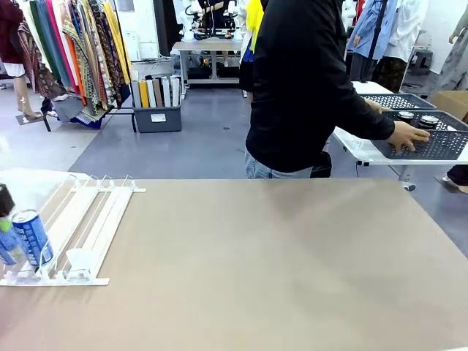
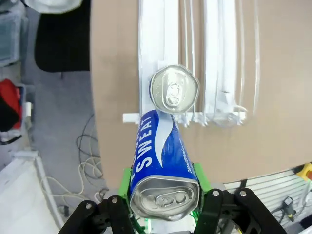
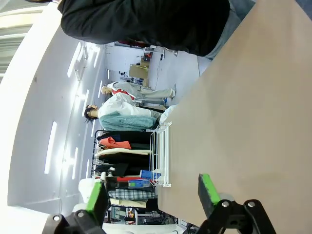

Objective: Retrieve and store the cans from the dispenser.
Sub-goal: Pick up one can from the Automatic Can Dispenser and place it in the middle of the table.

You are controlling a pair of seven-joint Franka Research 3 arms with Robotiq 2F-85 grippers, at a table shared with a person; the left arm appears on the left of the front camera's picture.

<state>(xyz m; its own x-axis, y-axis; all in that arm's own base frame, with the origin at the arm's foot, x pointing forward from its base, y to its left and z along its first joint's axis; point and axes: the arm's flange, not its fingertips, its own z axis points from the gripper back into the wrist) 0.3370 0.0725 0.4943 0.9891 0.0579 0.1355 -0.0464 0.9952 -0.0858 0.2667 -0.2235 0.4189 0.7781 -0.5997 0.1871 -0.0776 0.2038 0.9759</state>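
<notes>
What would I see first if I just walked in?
The left gripper holds a blue can, tilted, by the front end of the white dispenser, where a second can stands. Across the table, a person in a black top has a hand on a lattice basket off to the side.

Person [image 1: 292, 110]: black long-sleeved top [image 1: 314, 66], blue jeans [image 1: 262, 170]; left gripper [image 2: 164, 181]: black jointed links, bright green pads [image 2: 201, 176]; right gripper [image 3: 152, 194]: identical.
</notes>
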